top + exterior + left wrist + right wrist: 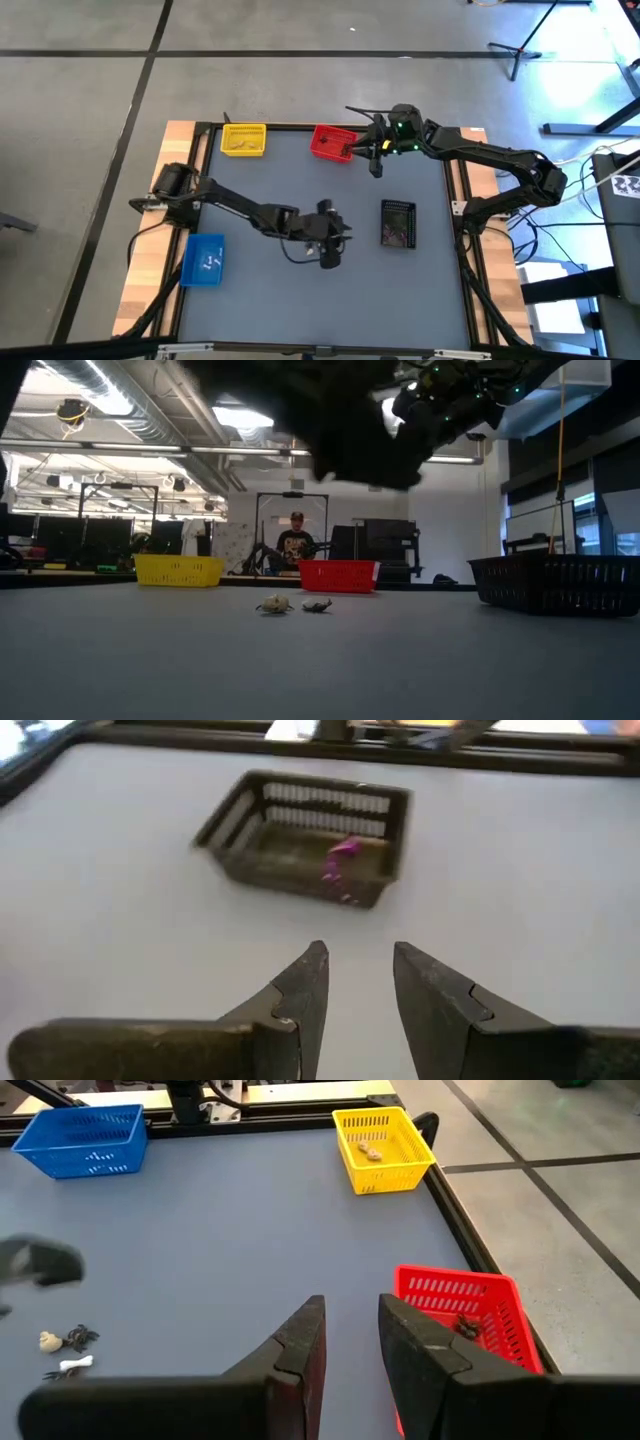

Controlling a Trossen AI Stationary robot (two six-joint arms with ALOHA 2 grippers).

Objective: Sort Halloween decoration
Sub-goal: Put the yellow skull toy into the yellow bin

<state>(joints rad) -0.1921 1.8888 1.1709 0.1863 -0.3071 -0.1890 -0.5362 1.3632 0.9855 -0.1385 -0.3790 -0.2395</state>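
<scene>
Grey tabletop (300, 200) carried four small bins: a yellow bin (243, 139), a red bin (332, 143), a blue bin (204, 258) and a black bin (398, 222). Most of the Halloween decoration seemed already sorted: pale tan pieces (372, 1152) lay in the yellow one, white pieces (100, 1158) in the blue, a dark piece (466, 1323) in the red, and purple pieces (340, 860) in the black. Four loose trinkets (66, 1348) were left on the open tabletop near its middle: one tan, two dark, one white, close together. The left gripper (358, 982) hung above the tabletop facing the black bin, its jaws slightly spread and empty. The right gripper (350, 1335) hovered beside the red bin, jaws likewise apart with nothing between them. By this look, the sort was nearly finished, with those four pieces outstanding.
</scene>
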